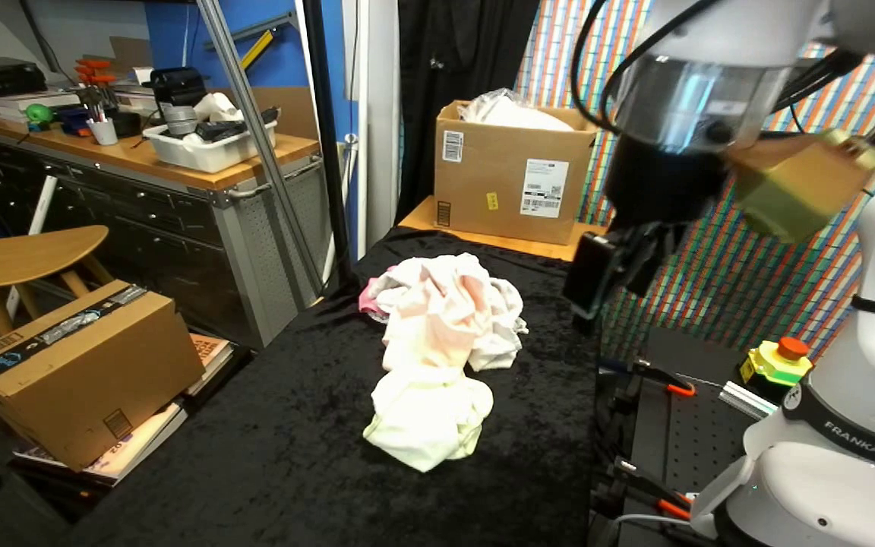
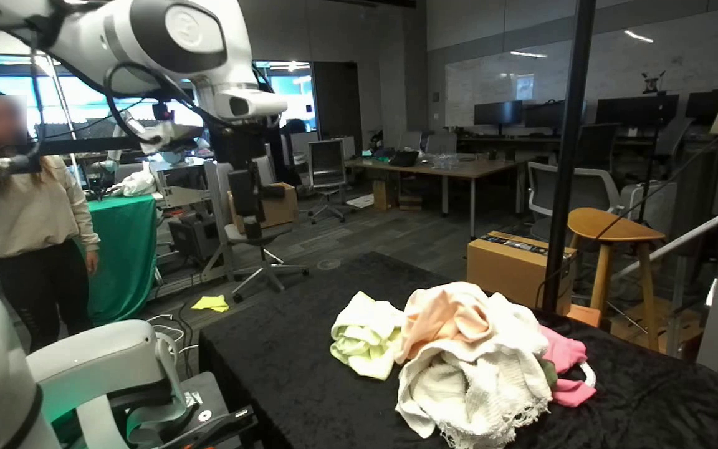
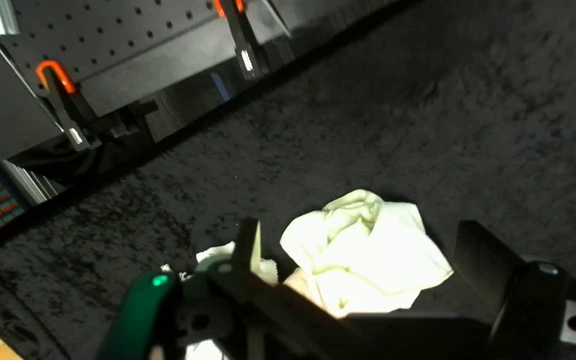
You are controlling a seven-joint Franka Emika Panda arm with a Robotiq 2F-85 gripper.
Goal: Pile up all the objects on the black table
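My fingers (image 3: 484, 262) stood wide apart; lifting the pale-green cloth (image 3: 373, 255) risked dragging the peach cloth (image 2: 446, 312), which it touched.

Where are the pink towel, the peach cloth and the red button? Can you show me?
Pink towel (image 2: 563, 352): in an exterior view, on the upper part that shows.
Peach cloth (image 2: 445, 318): in an exterior view, on its crumpled folds.
Red button (image 1: 792, 349): in an exterior view, on its red cap.
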